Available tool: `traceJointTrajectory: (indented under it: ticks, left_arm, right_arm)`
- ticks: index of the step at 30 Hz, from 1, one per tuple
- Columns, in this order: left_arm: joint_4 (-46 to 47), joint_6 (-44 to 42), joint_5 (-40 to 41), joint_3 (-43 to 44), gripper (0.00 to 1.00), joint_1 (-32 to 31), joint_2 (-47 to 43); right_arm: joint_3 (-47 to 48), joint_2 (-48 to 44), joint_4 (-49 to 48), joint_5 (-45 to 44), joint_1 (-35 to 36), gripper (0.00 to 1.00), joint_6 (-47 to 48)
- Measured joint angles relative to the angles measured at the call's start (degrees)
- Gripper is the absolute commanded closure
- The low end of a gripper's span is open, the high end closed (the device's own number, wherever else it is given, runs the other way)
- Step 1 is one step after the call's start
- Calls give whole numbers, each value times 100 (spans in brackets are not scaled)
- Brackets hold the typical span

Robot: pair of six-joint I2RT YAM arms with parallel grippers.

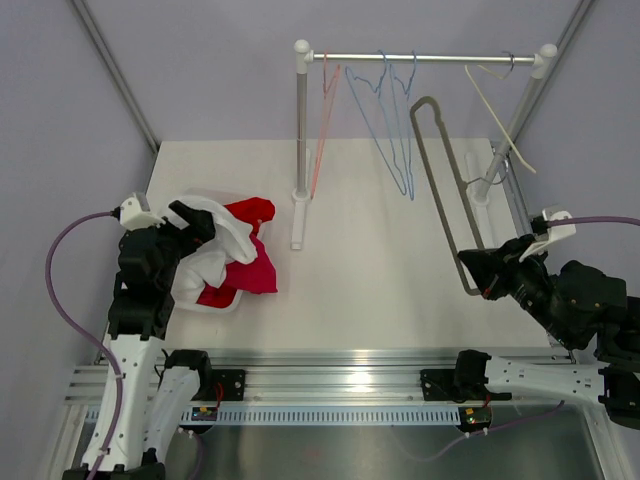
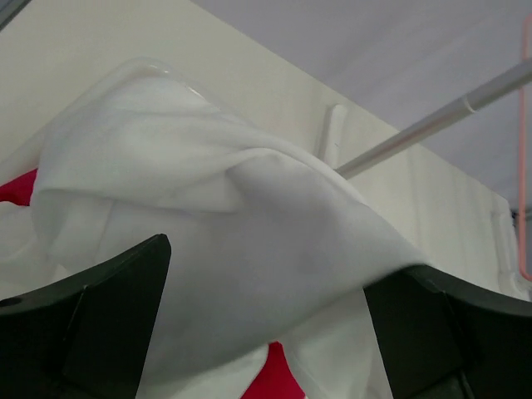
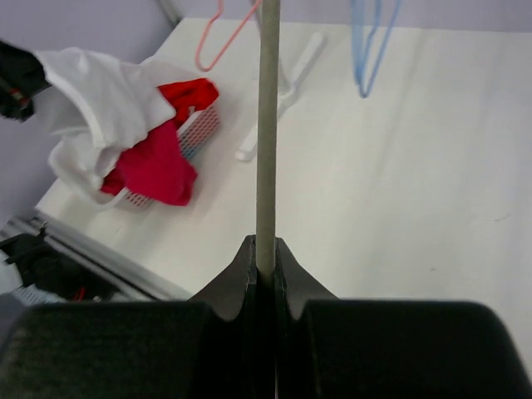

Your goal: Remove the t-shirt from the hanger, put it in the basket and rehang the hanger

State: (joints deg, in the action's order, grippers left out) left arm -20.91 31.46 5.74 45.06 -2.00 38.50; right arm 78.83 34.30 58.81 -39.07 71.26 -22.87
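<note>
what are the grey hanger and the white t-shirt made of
grey hanger: a thin, stiff rod with a dull, even grey finish. It is likely coated metal wire, possibly plastic.
white t-shirt: soft matte cloth, going by its loose folds and drape. It is probably a cotton-type knit, but the weave is not visible.

Overhead rear view, wrist close-ups sharing t-shirt (image 1: pixel 215 248)

Five hangers are showing up: one red hanger (image 1: pixel 322 130), two blue hangers (image 1: pixel 407 188) and one white hanger (image 1: pixel 497 115) are hanging on the single rack (image 1: pixel 420 57), and one grey hanger (image 3: pixel 266 125) is held off it in the right gripper. One basket (image 3: pixel 199 129) is holding one white t-shirt (image 1: pixel 215 245) plus red clothing (image 1: pixel 255 270), number unclear.
</note>
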Motion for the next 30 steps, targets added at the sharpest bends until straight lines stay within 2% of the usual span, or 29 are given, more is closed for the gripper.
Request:
traceJointTrajectory:
  ticks: [7,13,16,21,23,27,30]
  left_arm:
    - [125,-125,-1084,-22,1,0,-887]
    - [68,-306,-1934,44,1,-160,-1106]
    - [-160,-470,-2164,361,1,-358,-1158]
    - [-293,-697,-2350,1088,1,-691,-1436]
    - [-286,-752,-2422,1226,1,-800,-1596]
    - [-326,-774,-2623,1119,1,-997,-1867]
    - [-369,-876,-2846,822,1,-1176,-2033]
  right_arm:
    - [450,308,662,-1403,0,100,-9]
    - [621,1211,984,-2184,-44,100,17]
    - [542,1539,782,-2070,-463,100,330]
    - [140,1698,138,-1307,-1937,100,898]
    - [118,1843,-76,-1045,-2243,100,1029]
    - [118,2256,-636,-466,-2761,100,1244]
    - [118,2726,-1106,131,-3471,100,1283]
